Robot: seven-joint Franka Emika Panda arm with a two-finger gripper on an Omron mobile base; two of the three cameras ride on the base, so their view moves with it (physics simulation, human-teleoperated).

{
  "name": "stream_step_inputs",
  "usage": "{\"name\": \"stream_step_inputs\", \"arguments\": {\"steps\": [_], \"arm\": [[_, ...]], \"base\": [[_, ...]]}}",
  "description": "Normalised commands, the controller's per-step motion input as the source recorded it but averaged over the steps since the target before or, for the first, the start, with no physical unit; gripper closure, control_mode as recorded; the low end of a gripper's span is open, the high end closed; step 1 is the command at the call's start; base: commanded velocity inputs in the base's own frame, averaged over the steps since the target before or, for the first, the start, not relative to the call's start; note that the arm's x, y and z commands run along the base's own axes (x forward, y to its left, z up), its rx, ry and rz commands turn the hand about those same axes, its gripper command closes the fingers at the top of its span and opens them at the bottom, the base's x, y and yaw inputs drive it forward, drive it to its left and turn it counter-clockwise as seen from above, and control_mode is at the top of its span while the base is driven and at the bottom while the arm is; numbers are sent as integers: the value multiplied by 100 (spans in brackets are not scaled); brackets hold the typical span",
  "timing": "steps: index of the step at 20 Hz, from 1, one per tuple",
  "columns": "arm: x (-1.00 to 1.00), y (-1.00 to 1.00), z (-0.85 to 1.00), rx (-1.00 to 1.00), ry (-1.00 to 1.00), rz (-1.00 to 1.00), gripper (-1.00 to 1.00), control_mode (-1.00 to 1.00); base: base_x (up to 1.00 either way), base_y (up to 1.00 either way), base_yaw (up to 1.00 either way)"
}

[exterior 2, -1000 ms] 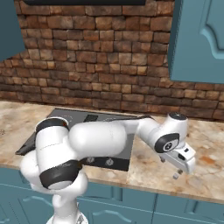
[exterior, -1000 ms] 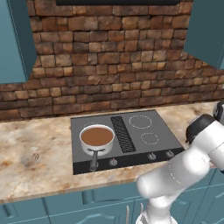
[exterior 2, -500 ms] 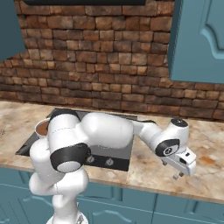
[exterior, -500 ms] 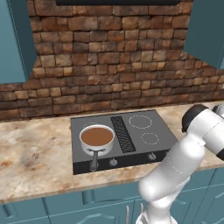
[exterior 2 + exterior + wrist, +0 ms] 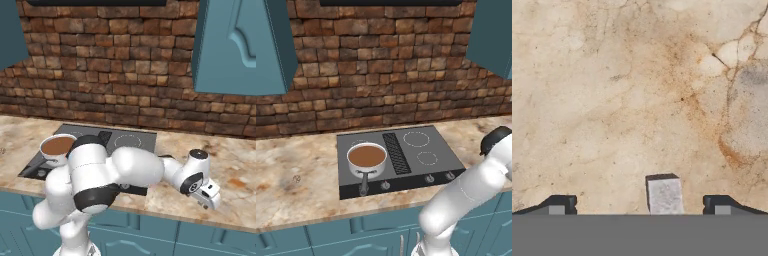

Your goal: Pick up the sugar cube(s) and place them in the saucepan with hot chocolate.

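**Ana:** One sugar cube [image 5: 665, 195] lies on the stone counter [image 5: 622, 100], at the bottom centre of the hand view, between the two dark tips of the gripper [image 5: 641, 205] and a little nearer the right one. The jaws stand wide and hold nothing.

**Ben:** How will it handle, do you think?

**Ana:** I judge it very light and stiff, but brittle. Too much squeeze may crumble the corners. It is better to take it on two opposite flat faces, not on the edges.

**Ben:** And the saucepan [image 5: 367, 158]?

**Ana:** It stands on the cooktop [image 5: 421, 150], left of centre in the left base view, well apart from the cube, with brown liquid inside.
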Motion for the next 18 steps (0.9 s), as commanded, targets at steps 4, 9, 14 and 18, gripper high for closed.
{"name": "stream_step_inputs", "arguments": {"steps": [4, 9, 14, 18], "arm": [[12, -35, -15, 3, 0, 0, -100, -100], [9, -29, -14, 5, 0, 0, -100, -100], [0, 0, -31, 8, 0, 0, -100, -100], [-12, 5, -25, 6, 1, 0, -100, -100]], "base": [[0, 0, 0], [0, 0, 0], [0, 0, 0], [0, 0, 0]]}}
